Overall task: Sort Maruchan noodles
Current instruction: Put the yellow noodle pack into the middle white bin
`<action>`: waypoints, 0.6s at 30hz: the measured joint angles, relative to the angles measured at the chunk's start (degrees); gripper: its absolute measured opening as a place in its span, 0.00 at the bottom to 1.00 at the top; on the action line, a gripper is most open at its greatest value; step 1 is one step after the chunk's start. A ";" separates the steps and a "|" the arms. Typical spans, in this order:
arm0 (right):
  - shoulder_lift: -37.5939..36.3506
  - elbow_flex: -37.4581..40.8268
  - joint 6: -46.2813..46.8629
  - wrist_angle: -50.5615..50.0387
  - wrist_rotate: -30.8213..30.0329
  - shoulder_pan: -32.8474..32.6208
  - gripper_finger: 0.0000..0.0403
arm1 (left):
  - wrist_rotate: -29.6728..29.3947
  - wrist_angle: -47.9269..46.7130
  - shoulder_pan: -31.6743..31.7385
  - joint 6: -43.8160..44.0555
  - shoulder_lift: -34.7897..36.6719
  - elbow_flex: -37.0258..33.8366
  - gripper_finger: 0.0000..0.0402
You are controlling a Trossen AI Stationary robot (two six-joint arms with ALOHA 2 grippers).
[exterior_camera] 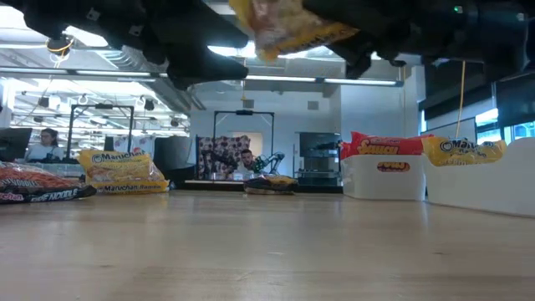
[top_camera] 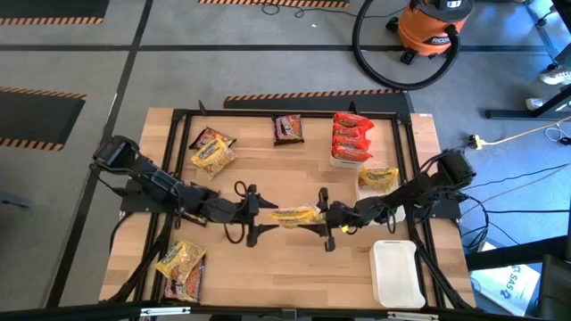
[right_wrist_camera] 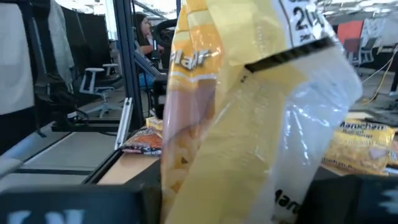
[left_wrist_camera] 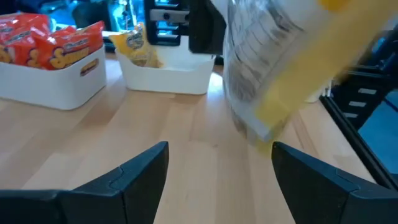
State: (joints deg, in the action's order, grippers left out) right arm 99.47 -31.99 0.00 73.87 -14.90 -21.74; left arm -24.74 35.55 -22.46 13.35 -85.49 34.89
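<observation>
A yellow Maruchan noodle packet (top_camera: pixel 297 215) hangs over the table's middle, clear of the wood in the low view (exterior_camera: pixel 284 29). My right gripper (top_camera: pixel 322 217) comes in from the table's right and is shut on it. My left gripper (top_camera: pixel 260 214) faces it from the left and is open (left_wrist_camera: pixel 221 149). The packet's left end (left_wrist_camera: pixel 280 87) hangs just beyond its fingertips, with nothing between them. More packets lie at the far left (top_camera: pixel 212 150), far middle (top_camera: pixel 288 129) and near left (top_camera: pixel 183 266). My right gripper holds the yellow packet by its right end (top_camera: pixel 314 216), pinched between the two fingers, which come level from the table's right. The packet (right_wrist_camera: pixel 249 112) fills the wrist view and hides the contact itself. It sticks out toward the left arm, lifted clear of the table.
A white tray (top_camera: pixel 339 162) at the far right holds red packets (top_camera: pixel 351 138). Beside it a second tray (top_camera: pixel 397 212) holds a yellow packet (top_camera: pixel 378 178), and another white tray (top_camera: pixel 397 272) stands at the near right. A black frame (top_camera: pixel 294 114) runs round the table.
</observation>
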 joint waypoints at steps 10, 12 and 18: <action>2.06 -4.11 -2.84 -0.05 -0.04 0.00 0.32 | 1.19 7.56 -1.09 -1.42 -1.34 0.04 0.70; 2.06 -5.00 -3.58 -0.25 -0.03 0.00 0.32 | 2.29 8.65 -1.16 -1.60 -1.34 0.04 0.70; 3.84 -8.67 -4.74 0.04 0.27 0.00 0.32 | 3.01 12.74 -1.20 -2.14 -1.34 0.04 0.69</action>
State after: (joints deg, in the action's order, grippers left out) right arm 103.31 -40.66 -4.74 73.91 -14.63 -21.74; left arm -21.73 48.29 -23.66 11.21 -86.83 34.94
